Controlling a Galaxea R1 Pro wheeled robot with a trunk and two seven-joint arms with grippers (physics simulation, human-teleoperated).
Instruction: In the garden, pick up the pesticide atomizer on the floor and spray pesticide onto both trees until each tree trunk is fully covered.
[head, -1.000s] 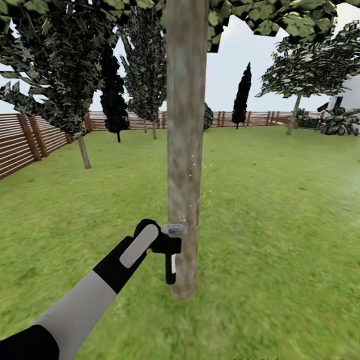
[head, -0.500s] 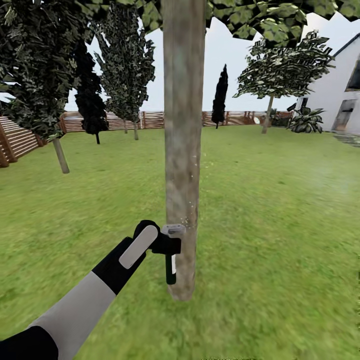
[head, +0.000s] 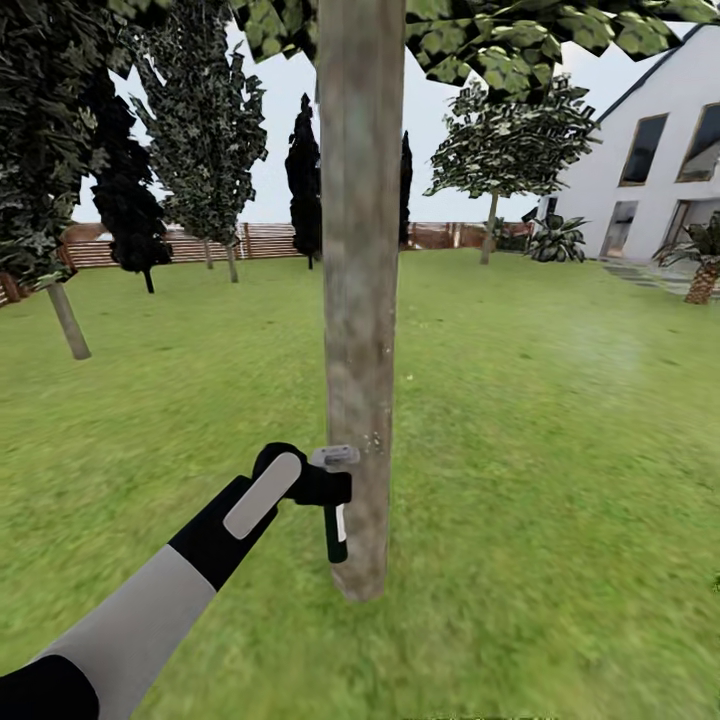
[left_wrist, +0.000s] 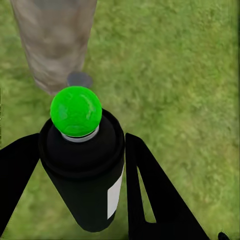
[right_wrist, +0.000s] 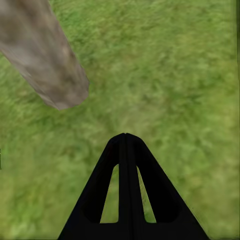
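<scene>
low against the tree trunk (head: 358, 300), the left pincer (head: 318, 488) has its two black fingers closed around the dark body of the pesticide atomizer (head: 335, 500), holding it upright. the pale grey head sits just above the fingers and right beside the bark, touching it or nearly so; the dark green stem hangs below them. from the left wrist, the same bottle (left_wrist: 85, 165) sits between the fingers with its bright green mark facing the camera, and the trunk base (left_wrist: 52, 42) stands beyond it on the grass (left_wrist: 170, 65).

a few fine white specks of pesticide (head: 375, 440) show on the bark just above the sprayer head; further up the trunk looks bare, though the mottling makes that hard to read. so the step in hand looks like spraying this first trunk, with little of it covered.

the right pincer (right_wrist: 126, 145) has its fingers pressed flat together with nothing between them, hanging over grass with the trunk foot (right_wrist: 47, 62) well ahead of its tips.

the next move probably calls for carrying the nozzle up along the bark and around it, staying close, before heading to the other tree (head: 490, 225), far beyond the left pincer across the lawn.
</scene>
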